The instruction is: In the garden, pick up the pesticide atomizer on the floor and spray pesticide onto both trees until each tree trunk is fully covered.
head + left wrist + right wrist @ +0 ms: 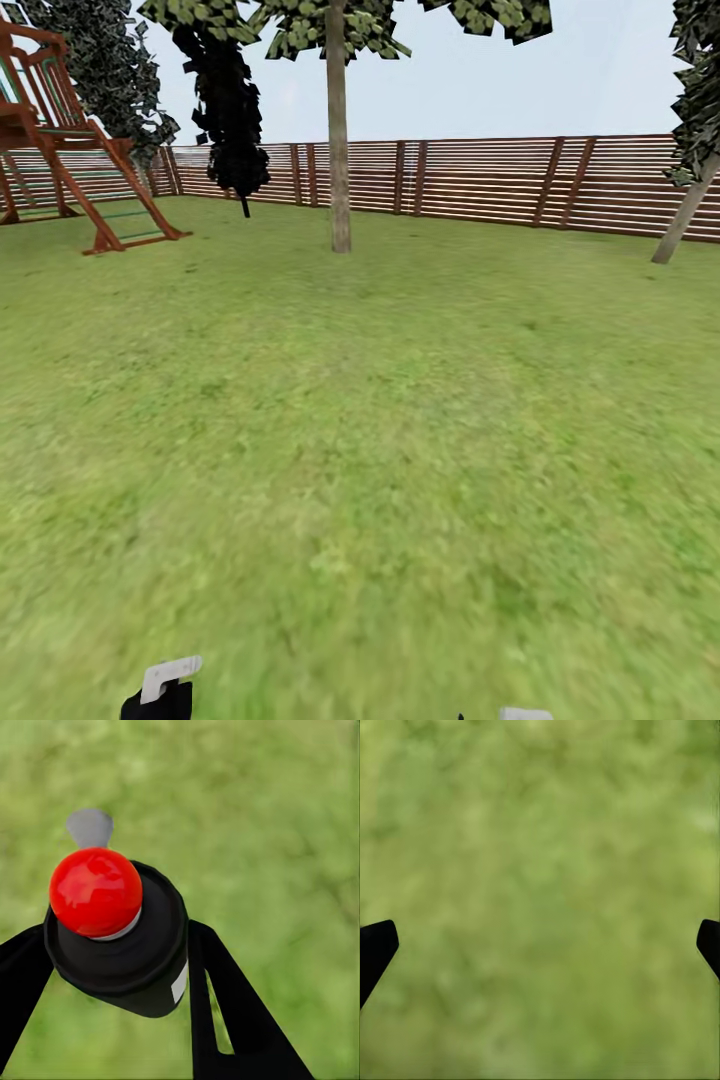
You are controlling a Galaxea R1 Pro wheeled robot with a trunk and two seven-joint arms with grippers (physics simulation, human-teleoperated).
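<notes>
Left gripper (112, 967) clamped around atomizer (112, 934), red top up, over lawn (380, 450). Right gripper (540, 945) spread wide, empty. Pickup judged complete. Next: close on nearest trunk (338, 130), aim nozzle, spray.

Green lawn (400, 450), brown slat fence (480, 180), wooden playset (70, 140), pale sky (600, 80).

My head camera looks forward and slightly down across the lawn (380, 450) toward the far fence (480, 180). Both wrist cameras point straight down along their tools, close above blurred grass, the same lawn the head view shows.
</notes>
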